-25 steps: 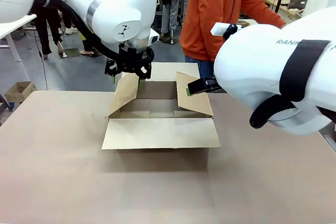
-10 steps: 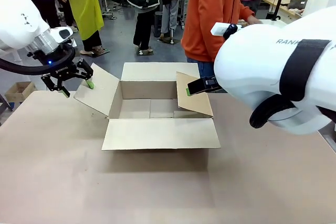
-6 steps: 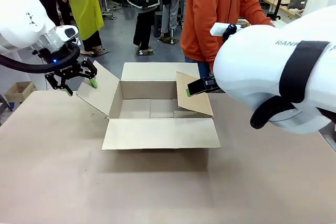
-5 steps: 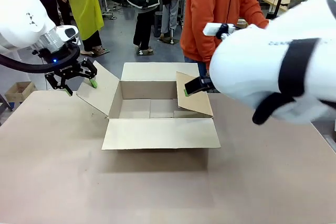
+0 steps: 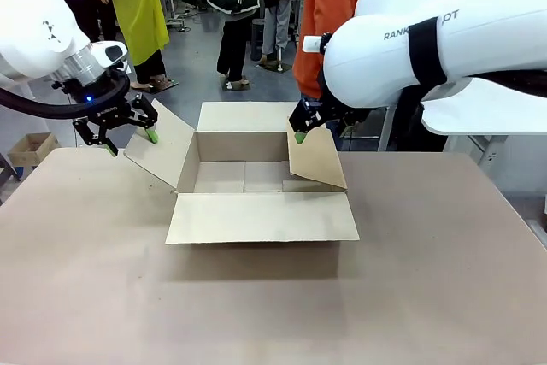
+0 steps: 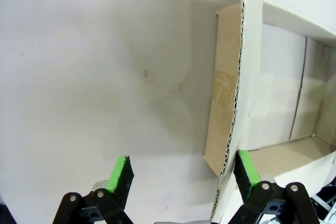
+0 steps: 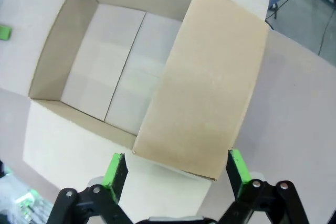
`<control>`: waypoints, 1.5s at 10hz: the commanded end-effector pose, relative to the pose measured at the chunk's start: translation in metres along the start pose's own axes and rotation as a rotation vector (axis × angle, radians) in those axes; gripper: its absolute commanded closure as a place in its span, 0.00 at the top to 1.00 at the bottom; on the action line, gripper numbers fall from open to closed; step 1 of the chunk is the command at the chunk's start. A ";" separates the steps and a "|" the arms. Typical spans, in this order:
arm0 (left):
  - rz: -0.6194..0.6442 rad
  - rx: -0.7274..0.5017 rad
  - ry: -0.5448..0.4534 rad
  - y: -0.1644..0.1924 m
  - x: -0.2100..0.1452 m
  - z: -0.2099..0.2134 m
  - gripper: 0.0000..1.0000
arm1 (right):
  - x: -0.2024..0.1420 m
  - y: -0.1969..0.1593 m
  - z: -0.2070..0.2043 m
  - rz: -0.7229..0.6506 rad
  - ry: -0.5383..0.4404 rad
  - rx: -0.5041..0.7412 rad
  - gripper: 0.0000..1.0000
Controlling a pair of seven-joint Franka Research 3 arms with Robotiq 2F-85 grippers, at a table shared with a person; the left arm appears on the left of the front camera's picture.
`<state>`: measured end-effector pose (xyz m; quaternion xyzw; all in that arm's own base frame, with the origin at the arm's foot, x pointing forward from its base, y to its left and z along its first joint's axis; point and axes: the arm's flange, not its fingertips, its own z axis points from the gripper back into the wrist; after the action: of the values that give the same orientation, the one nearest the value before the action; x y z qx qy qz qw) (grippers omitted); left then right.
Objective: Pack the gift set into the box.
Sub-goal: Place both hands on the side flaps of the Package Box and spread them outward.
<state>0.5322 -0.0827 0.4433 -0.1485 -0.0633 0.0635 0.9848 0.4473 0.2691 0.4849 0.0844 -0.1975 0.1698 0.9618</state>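
Looking down my right gripper (image 7: 176,167): green pads spread wide, the free edge of one flap (image 7: 210,87) sitting between them. That flap leans over the open box (image 7: 52,61), whose bare cardboard floor shows.

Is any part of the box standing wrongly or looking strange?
Yes. The right flap of the box leans inward over the opening, while the other three flaps fold outward. The open right hand hangs at its edge.

Between the right fingers (image 7: 116,174), the box's (image 7: 55,56) inward-tilted flap (image 7: 210,103) hides part of its floor.
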 end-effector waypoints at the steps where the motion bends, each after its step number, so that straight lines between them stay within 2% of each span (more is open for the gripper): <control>1: 0.010 0.016 -0.008 -0.002 0.000 0.002 1.00 | -0.017 -0.001 0.009 0.023 -0.042 0.013 1.00; 2: 0.010 0.016 -0.008 -0.002 0.000 0.002 1.00 | 0.000 0.000 0.000 0.000 0.000 0.000 1.00; 4: 0.010 0.016 -0.008 -0.002 0.000 0.002 1.00 | 0.066 0.015 -0.033 0.023 0.124 -0.034 1.00; 6: 0.010 0.016 -0.008 -0.002 0.000 0.002 1.00 | 0.114 0.029 -0.068 -0.023 0.257 -0.088 1.00; 8: 0.010 0.016 -0.008 -0.002 0.000 0.002 1.00 | 0.132 0.046 -0.102 -0.091 0.330 -0.246 1.00; 9: 0.010 0.016 -0.008 -0.002 0.000 0.002 1.00 | 0.134 0.058 -0.120 -0.075 0.349 -0.277 1.00; 12: 0.010 0.016 -0.008 -0.002 0.000 0.002 1.00 | 0.131 0.053 -0.142 -0.137 0.411 -0.455 1.00; 15: 0.010 0.016 -0.008 -0.002 0.000 0.002 1.00 | 0.125 0.041 -0.148 -0.177 0.365 -0.559 1.00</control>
<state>0.5324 -0.0828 0.4436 -0.1486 -0.0635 0.0637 0.9848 0.5921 0.3703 0.4030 -0.1746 -0.0358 0.0570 0.9823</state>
